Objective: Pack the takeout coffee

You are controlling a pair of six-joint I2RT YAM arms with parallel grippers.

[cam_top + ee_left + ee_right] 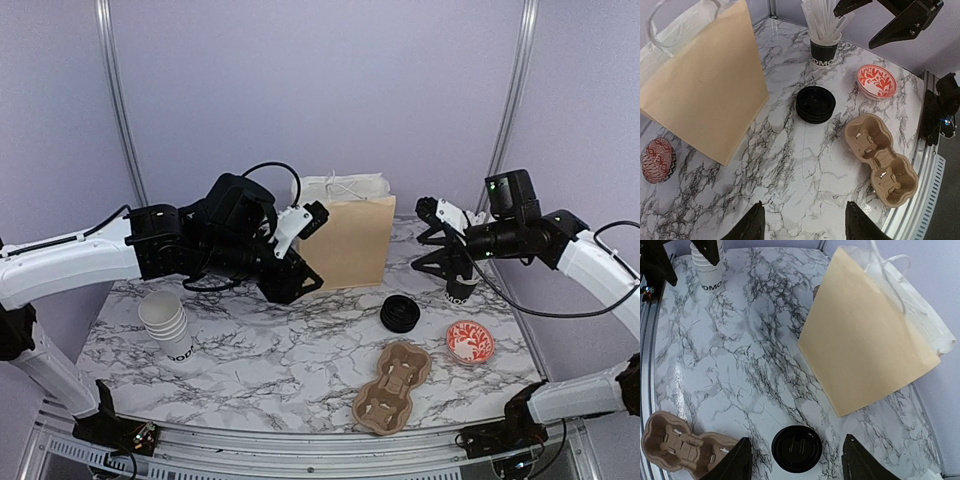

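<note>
White paper cups, stacked unlidded at lower left of the top view with their black lids piled right of centre, are judged light, thin-walled and crushable, best gripped gently mid-wall; left gripper and right gripper are seen parted, empty.

- The paper bag stands between the left claw and the right claw.
- The lid stack lies below the right claw.
- The carrier lies past the lid stack, farther from that claw.

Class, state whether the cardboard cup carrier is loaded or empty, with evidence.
Empty: both wells of the cardboard cup carrier are bare, with no cup seated in either.
</note>
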